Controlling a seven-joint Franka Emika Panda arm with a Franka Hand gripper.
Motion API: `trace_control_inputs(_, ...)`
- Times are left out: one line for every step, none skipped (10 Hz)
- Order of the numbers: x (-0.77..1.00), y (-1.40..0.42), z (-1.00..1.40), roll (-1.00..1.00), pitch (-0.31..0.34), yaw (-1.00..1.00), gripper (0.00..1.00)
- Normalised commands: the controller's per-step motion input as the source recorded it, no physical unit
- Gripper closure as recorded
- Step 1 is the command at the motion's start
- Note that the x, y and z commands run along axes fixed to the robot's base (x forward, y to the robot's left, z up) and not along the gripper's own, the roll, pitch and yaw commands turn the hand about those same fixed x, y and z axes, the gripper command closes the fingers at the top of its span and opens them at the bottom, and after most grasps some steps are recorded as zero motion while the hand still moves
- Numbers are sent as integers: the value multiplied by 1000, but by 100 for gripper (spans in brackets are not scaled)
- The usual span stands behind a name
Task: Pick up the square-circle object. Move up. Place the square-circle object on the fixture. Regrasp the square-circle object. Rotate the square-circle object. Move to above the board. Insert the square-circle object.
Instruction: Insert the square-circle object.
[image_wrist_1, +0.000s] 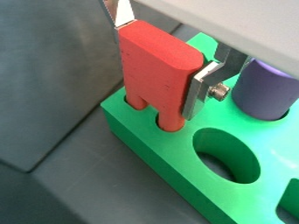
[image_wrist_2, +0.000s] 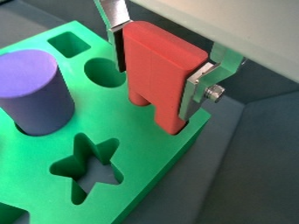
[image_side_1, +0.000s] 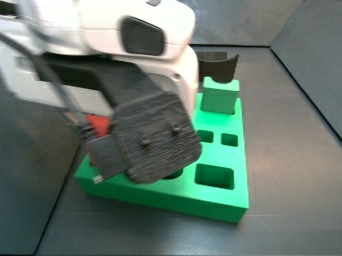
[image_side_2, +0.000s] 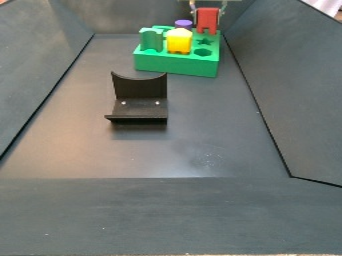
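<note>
The square-circle object (image_wrist_2: 158, 74) hangs clamped between the gripper's (image_wrist_2: 163, 54) silver fingers (image_wrist_2: 212, 77), its two legs reaching down at a corner of the board (image_wrist_2: 140, 188), beside a round hole (image_wrist_1: 228, 156). You are likely at the insert step: press both legs further into their openings, keep it upright, and stay off the purple cylinder (image_wrist_2: 35, 92) nearby.

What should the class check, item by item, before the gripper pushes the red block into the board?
1. Gripper shut on red block: ok.
2. Block upright: ok.
3. Block over the board, at its corner: ok.
4. Block's two prongs lined up with a hole: ok; in both wrist views they reach into the board.
5. Purple cylinder apart from block: ok.
6. Fixture clear of the gripper: ok.
</note>
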Motion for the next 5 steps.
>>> trace_control_inputs(1000,391,-1000,0,54,-66,100)
trace_control_inputs(1000,354,-963,49,103,-66,100)
trace_control_inputs(354,217,-946,0,67,-129,100)
trace_control_inputs(46,234,-426,-191,-53,-94,100)
trace_control_inputs(0,0,0,0,0,0,100)
